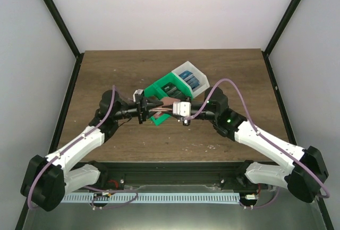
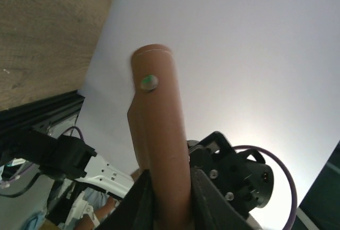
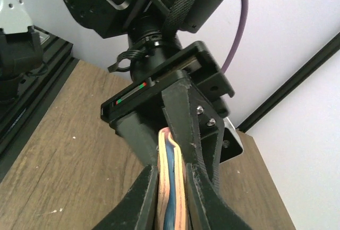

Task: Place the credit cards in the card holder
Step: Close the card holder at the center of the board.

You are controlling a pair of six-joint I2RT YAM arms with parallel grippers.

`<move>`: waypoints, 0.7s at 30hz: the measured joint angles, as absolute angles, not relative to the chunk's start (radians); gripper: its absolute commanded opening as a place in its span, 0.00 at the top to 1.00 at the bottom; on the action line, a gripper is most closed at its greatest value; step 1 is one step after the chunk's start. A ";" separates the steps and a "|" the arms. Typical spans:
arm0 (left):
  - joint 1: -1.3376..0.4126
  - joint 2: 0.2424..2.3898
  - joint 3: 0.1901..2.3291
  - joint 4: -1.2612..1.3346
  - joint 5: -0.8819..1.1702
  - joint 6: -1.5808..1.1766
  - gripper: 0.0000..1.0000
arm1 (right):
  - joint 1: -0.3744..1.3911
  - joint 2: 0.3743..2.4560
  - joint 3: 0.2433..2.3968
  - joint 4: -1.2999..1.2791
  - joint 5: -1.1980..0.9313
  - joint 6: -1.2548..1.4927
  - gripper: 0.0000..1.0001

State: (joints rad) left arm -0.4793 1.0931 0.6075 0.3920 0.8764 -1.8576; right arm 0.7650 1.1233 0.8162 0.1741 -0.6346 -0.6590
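Observation:
The salmon-orange card holder [image 1: 166,104] hangs in the air over the table's middle, held from both sides. My left gripper [image 1: 144,109] is shut on it. In the left wrist view the card holder [image 2: 162,129] rises between the fingers, with its snap [image 2: 149,82] near the top. My right gripper [image 1: 174,109] is shut on the other side. In the right wrist view the card holder [image 3: 179,193] shows edge-on between the fingers [image 3: 139,201], with a blue credit card [image 3: 169,187] inside the fold. More blue cards [image 1: 191,77] lie in the white bin.
A green bin [image 1: 162,88] and a white bin [image 1: 197,69] stand joined just behind the grippers on the brown wooden table [image 1: 106,76]. Black frame posts stand at the table's back corners. The arms' base rail runs along the near edge.

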 measured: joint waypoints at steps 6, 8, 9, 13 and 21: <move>-0.480 1.093 0.588 0.423 0.863 -1.897 1.00 | 0.770 1.126 0.812 0.142 -0.643 -0.633 0.49; -0.484 1.093 0.591 0.427 0.865 -1.866 1.00 | 0.774 1.120 0.813 0.138 -0.633 -0.578 0.43; -0.487 1.094 0.595 0.424 0.866 -1.843 1.00 | 0.774 1.109 0.815 0.124 -0.622 -0.546 0.40; -0.497 1.120 0.654 0.328 0.850 -1.673 1.00 | 0.774 1.052 0.846 0.056 -0.551 -0.373 0.28; -0.651 1.162 0.714 0.150 0.624 -1.230 1.00 | 0.735 1.010 0.964 -0.141 -0.252 0.128 0.27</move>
State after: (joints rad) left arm -0.6506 1.1622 0.7136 0.1505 0.6239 -1.2297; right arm 0.7353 1.0096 0.9642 -0.1410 -0.2523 0.1280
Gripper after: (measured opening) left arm 0.107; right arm 0.756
